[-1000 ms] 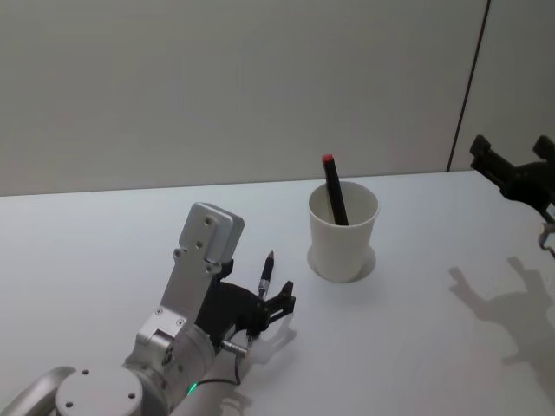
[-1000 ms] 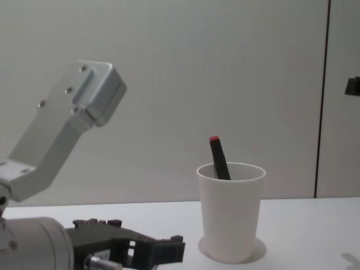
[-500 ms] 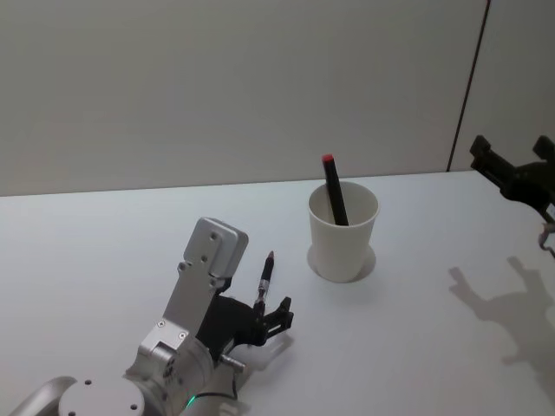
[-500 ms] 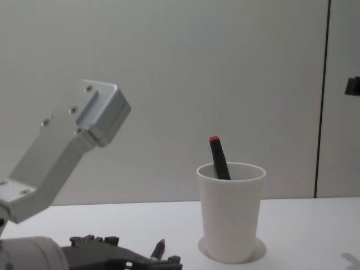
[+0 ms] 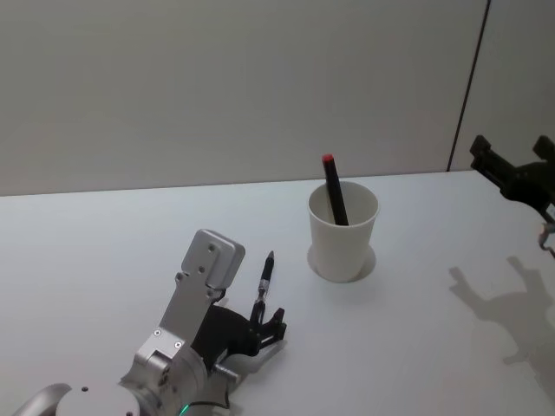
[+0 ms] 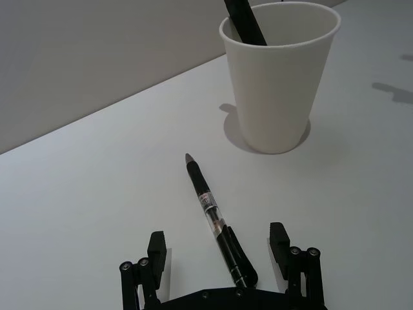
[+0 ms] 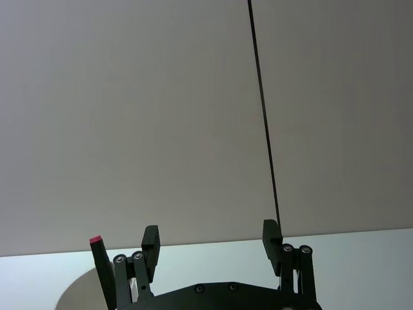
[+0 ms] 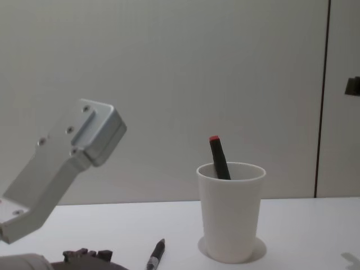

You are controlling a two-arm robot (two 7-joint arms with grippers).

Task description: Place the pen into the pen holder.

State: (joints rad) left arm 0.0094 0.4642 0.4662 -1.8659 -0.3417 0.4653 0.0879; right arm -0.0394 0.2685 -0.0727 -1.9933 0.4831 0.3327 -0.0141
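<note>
A black pen [image 5: 264, 282] [image 6: 213, 219] [image 8: 156, 254] with a clear middle section lies flat on the white table, its tip toward the pen holder [image 5: 343, 230] [image 6: 279, 74] [image 8: 231, 210]. That white paper cup stands upright and holds a black marker with a red cap [image 5: 334, 189] [image 8: 219, 157]. My left gripper [image 5: 267, 326] [image 6: 220, 248] is open, low over the table, its fingers straddling the pen's rear end without touching it. My right gripper [image 5: 512, 170] [image 7: 211, 240] hangs open and empty, raised at the far right.
The white table [image 5: 416, 338] runs to a plain wall behind. The left arm's silver forearm [image 5: 201, 277] [image 8: 62, 163] rises above the near left of the table.
My left gripper has lowered slightly, and the pen still lies between its open fingers. The pen, cup and right arm have not moved.
</note>
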